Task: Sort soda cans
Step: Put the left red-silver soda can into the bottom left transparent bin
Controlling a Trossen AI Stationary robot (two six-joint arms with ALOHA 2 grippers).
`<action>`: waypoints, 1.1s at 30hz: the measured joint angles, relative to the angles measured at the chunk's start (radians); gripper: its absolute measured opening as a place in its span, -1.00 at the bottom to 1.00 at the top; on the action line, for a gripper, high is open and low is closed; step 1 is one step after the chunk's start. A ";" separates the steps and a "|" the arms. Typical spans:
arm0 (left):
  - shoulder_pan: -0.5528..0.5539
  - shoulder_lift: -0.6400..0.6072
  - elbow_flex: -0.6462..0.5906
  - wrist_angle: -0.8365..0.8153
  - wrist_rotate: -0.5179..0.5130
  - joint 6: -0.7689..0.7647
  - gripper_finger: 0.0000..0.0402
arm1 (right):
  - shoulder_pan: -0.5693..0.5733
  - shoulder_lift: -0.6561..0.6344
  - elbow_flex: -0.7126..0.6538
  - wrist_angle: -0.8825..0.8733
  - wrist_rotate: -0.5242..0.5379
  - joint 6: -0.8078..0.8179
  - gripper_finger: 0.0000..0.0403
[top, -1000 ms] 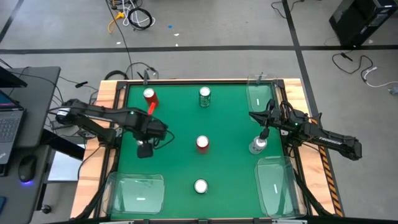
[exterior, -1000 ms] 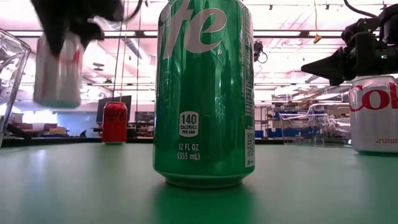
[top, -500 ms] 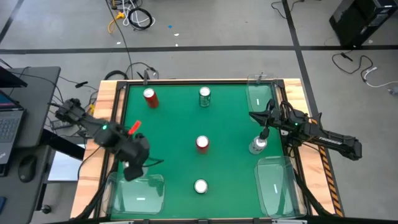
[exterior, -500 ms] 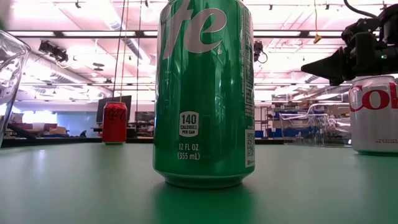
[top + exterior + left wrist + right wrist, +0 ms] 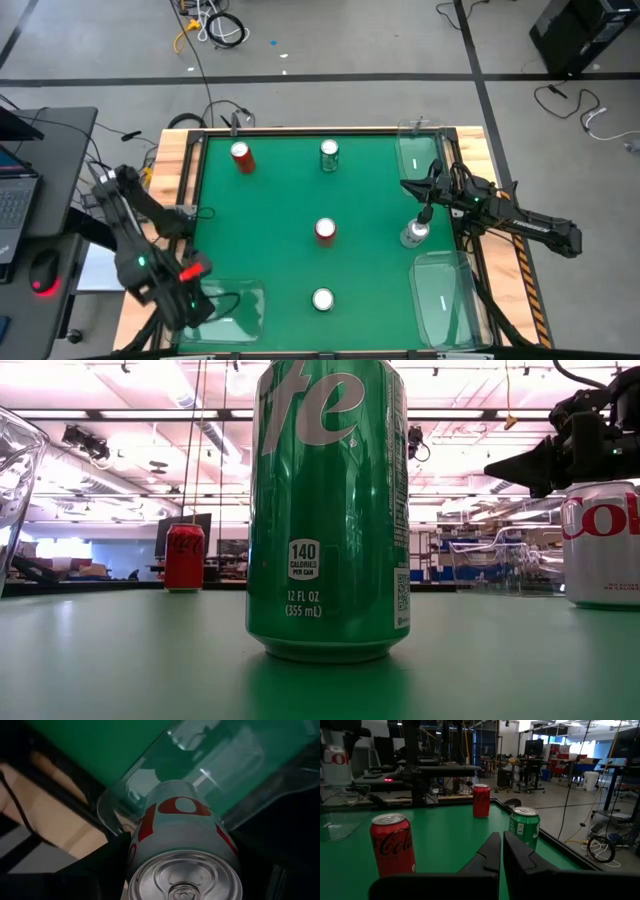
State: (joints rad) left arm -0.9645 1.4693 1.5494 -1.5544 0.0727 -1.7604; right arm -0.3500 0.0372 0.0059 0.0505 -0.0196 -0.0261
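Left tool point(image 5: 182, 870) pinches a smooth cylindrical silver can point(image 5: 182, 837) above a clear plastic bin point(image 5: 240, 765); right tool point(image 5: 501, 851), fingers pressed together, hovers over the green felt table point(image 5: 280, 200)

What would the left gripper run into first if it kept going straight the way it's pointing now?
Probably the clear bin. The left gripper holds a silver can pointing at the bin's open mouth, so the can would likely reach the bin's inside before the fingers did. Depth is unclear.
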 joint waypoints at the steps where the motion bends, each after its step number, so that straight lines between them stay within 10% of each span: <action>1: -0.014 0.019 0.000 0.002 0.000 -0.027 0.46 | 0.000 0.000 0.000 0.000 0.000 0.000 -0.96; 33: -0.098 0.239 -0.135 0.220 -0.037 -0.025 0.46 | 0.000 0.000 0.000 0.000 0.000 0.000 -0.96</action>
State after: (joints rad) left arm -1.0626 1.7081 1.4147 -1.3342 0.0353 -1.7858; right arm -0.3501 0.0372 0.0060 0.0509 -0.0196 -0.0259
